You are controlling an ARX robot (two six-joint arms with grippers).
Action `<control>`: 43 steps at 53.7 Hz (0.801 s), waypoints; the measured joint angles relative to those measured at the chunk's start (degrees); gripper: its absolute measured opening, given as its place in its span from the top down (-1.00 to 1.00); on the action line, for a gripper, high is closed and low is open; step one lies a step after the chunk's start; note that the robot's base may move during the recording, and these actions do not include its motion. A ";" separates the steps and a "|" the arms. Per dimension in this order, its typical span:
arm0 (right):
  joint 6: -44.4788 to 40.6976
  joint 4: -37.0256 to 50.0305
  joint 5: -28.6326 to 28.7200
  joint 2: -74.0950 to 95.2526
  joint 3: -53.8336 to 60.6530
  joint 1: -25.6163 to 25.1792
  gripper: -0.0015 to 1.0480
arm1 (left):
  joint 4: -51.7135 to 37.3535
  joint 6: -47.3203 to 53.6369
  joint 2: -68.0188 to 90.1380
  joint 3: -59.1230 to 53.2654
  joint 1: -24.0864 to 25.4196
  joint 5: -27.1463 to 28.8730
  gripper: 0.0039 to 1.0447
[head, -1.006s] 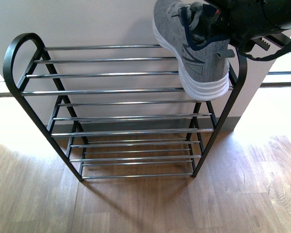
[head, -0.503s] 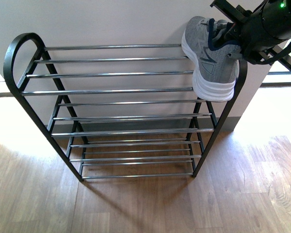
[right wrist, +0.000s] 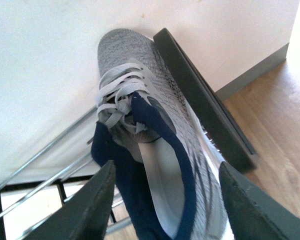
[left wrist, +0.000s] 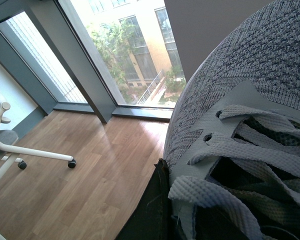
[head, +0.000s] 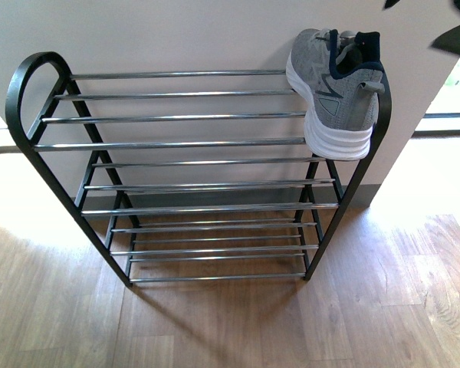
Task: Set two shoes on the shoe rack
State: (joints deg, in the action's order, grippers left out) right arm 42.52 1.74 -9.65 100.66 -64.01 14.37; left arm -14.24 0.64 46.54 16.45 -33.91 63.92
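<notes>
So we're looking at the shoe rack (head: 169,143) from the front, and one grey sneaker (head: 337,92) is sitting on the top tier, all the way at the right end. Its toe is pointing at the wall (head: 176,34) and its white sole (head: 337,143) is resting on the rods, with the heel poking out a little past the front rod. It's sitting snug against the rack's right side frame. The other tiers are showing only bare rods, and the whole thing is standing on a wood floor (head: 215,322).

The right gripper (right wrist: 166,167) has pulled away, up and to the right of the sneaker. Its two fingers (right wrist: 97,205) are spread wide, and they're gripping nothing and not touching the shoe. In the front view we're only catching a dark bit of the right arm (right wrist: 250,210) up in the top right corner.

The left wrist camera is filling up with a second sneaker (left wrist: 255,65), same grey knit, with its laces (left wrist: 250,150) right up in the lens. Behind it we're seeing a big window (left wrist: 130,50) and a white office chair (left wrist: 35,152). A dark finger of the left gripper is showing at the bottom, up against that shoe, and the gripper looks clamped on it.
</notes>
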 joint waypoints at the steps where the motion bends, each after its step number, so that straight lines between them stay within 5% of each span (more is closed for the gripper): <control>1: -1.46 0.22 -1.22 -1.86 1.07 -0.28 -0.33 | 0.00 0.00 0.00 0.00 0.00 0.00 0.98; 6: -12.70 5.20 -5.92 -8.17 6.38 -1.29 -0.54 | -0.02 0.00 0.00 0.00 0.00 0.00 0.98; 13: -29.70 33.92 -1.51 -11.89 18.99 -3.30 -0.18 | -0.02 0.00 0.00 0.00 -0.02 0.00 0.98; 18: -36.30 45.70 -0.02 -13.90 27.47 -4.13 0.09 | -0.02 0.00 0.00 0.00 -0.02 -0.02 0.98; 29: -40.79 51.41 1.90 -20.81 37.09 -6.32 0.63 | -0.02 0.00 0.00 0.00 -0.02 0.00 0.98; 33: -41.33 52.06 2.86 -24.50 41.92 -7.56 0.96 | 0.00 0.00 0.00 0.00 -0.02 0.00 0.98; 43: -42.12 52.06 4.90 -31.76 49.44 -9.27 0.97 | 0.00 0.00 0.00 0.00 -0.02 0.00 0.98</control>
State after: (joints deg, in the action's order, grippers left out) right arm 0.40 53.80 -4.75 68.90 -14.57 5.10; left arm -14.24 0.64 46.54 16.45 -33.93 63.92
